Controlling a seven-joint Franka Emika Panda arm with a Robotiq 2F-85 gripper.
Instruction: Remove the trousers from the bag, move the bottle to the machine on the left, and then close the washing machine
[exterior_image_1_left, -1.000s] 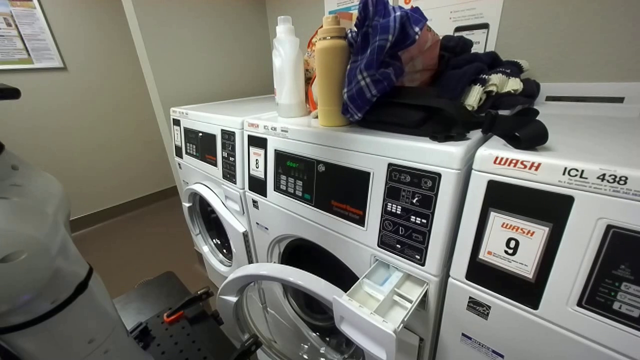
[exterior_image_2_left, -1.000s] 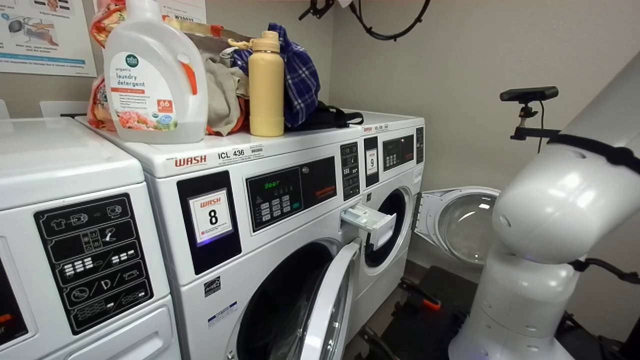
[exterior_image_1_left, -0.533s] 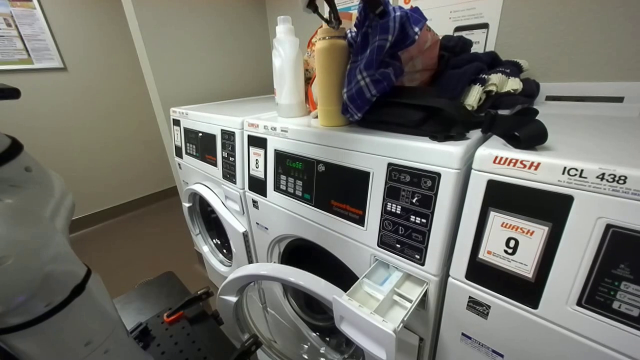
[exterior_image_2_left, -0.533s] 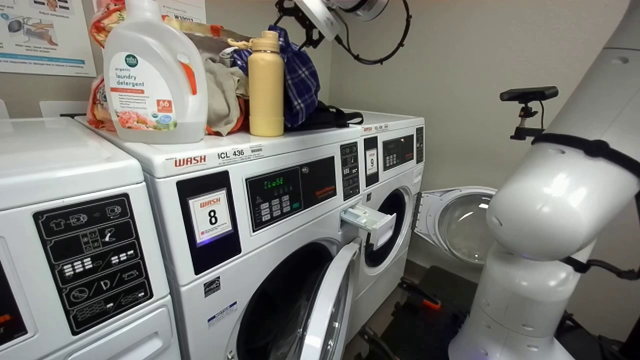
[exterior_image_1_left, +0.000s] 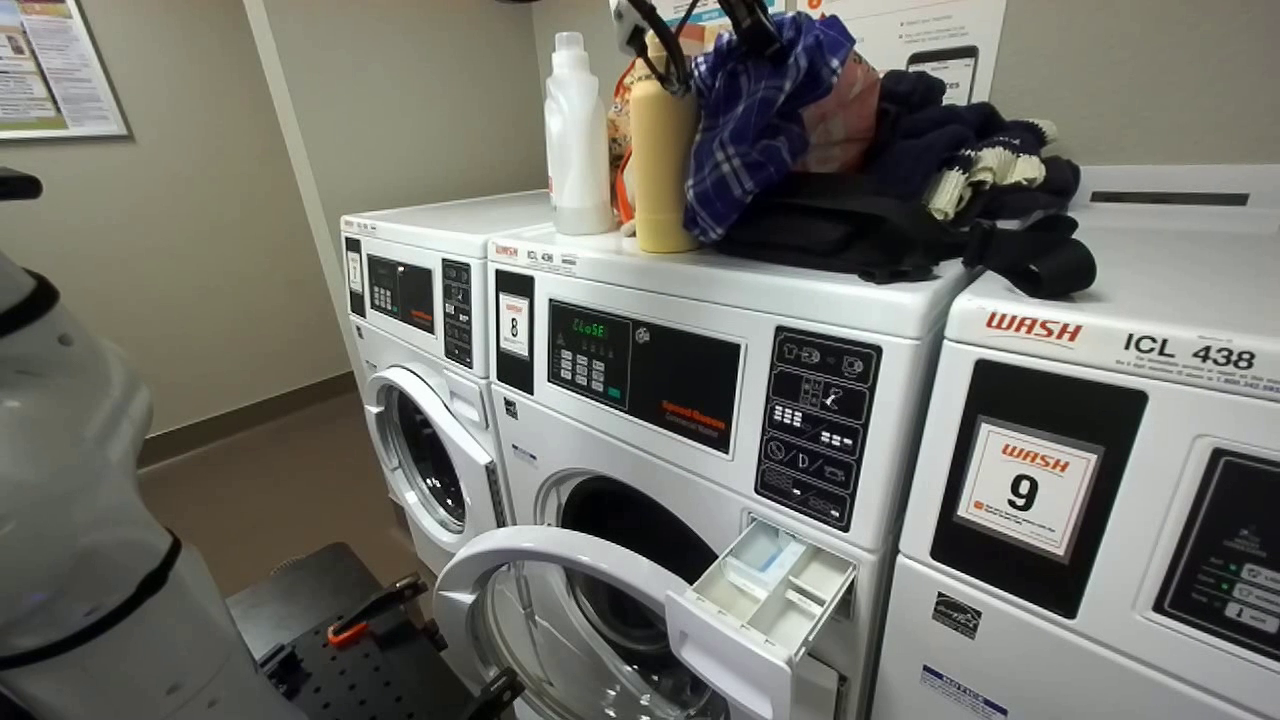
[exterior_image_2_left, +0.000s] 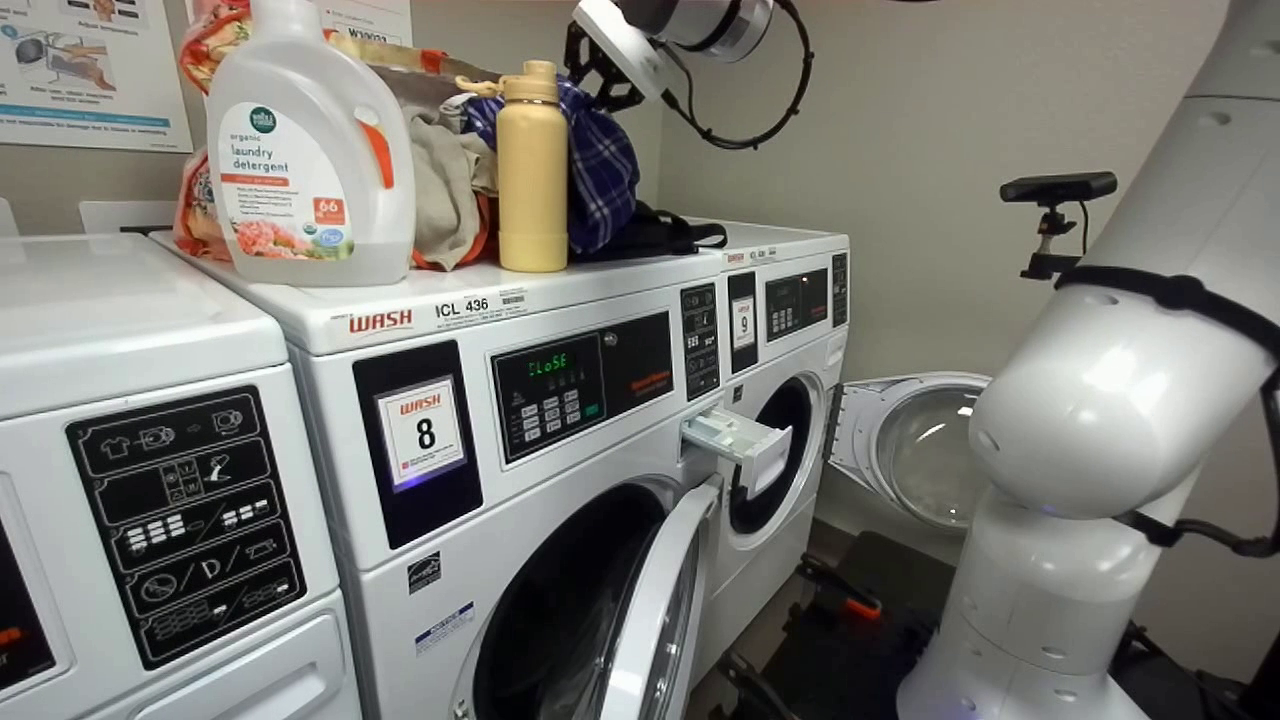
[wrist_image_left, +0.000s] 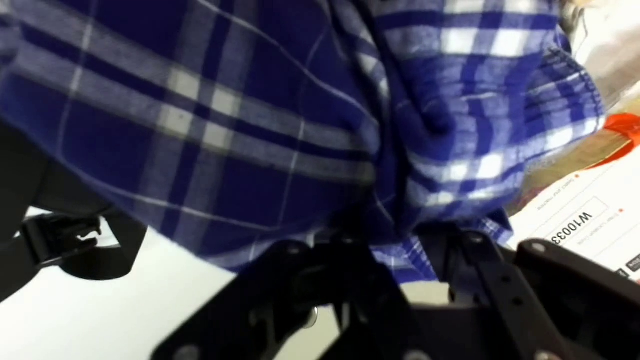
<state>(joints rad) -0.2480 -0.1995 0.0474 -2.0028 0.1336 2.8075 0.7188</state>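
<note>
Trousers (wrist_image_left: 250, 130) in blue plaid lie bunched just below the hand (wrist_image_left: 392, 237), its jaws parted, contact unclear.

From here I see blue plaid cloth (wrist_image_left: 250, 105) crossed with white, a pale yellow bottle (exterior_image_2_left: 532, 185), a whitish detergent jug (exterior_image_2_left: 310, 150), a white washing machine (exterior_image_1_left: 650, 452) with a black control panel (exterior_image_1_left: 690, 372).
</note>
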